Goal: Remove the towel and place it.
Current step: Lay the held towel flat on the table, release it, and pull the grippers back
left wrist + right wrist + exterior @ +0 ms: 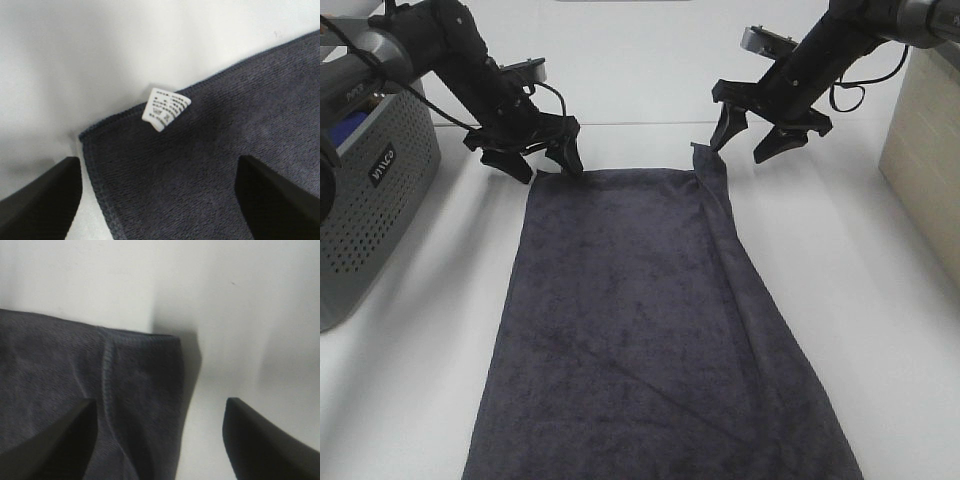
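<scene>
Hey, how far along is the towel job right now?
Done: the towel is out of the basket, spread on the table, one long edge folded over. In hand: nothing; the left gripper and right gripper hang open over its far corners. Left: perhaps only smoothing that edge and pulling the arms away.

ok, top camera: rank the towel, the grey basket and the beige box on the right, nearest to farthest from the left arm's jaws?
1. Towel: middle of the view, its far left corner right at that spot.
2. Grey basket: a short way off, at the left edge.
3. Beige box: at the far right edge, beyond the towel's full width.
</scene>
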Robot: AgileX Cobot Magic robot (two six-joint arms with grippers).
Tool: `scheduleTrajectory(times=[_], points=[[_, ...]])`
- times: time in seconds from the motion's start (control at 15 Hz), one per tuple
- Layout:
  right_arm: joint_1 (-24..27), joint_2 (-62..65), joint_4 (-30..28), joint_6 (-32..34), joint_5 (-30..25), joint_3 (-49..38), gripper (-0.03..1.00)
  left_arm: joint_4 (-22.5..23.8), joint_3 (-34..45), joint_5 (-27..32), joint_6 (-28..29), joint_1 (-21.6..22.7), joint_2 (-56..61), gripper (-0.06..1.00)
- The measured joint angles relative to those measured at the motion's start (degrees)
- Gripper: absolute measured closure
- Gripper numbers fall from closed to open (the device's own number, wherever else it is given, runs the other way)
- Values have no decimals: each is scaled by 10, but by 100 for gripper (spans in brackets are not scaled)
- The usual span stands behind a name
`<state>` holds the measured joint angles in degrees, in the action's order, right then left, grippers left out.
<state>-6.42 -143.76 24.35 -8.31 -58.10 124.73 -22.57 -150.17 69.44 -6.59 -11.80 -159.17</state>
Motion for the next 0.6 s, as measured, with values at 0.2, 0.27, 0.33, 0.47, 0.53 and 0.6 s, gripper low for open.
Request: scheduleTrajectory(times=[0.2,0.27,0.33,0.47,0.53,0.6], points=[[-7,-20,35,-6,32,0,28,1,0,-3,0,0,0,16],[-11,-24,36,-7,41,0,28,1,0,-4,0,0,0,16],[-17,-27,36,-8,51,0,28,1,0,-5,-1,0,0,16],[-27,-29,36,-8,68,0,28,2,-1,-5,-8,0,-2,16],[-32,-29,35,-8,77,0,28,2,-3,-5,-10,0,-7,16],[-38,-29,34,-8,85,0,28,1,-6,-5,-11,0,-11,16]])
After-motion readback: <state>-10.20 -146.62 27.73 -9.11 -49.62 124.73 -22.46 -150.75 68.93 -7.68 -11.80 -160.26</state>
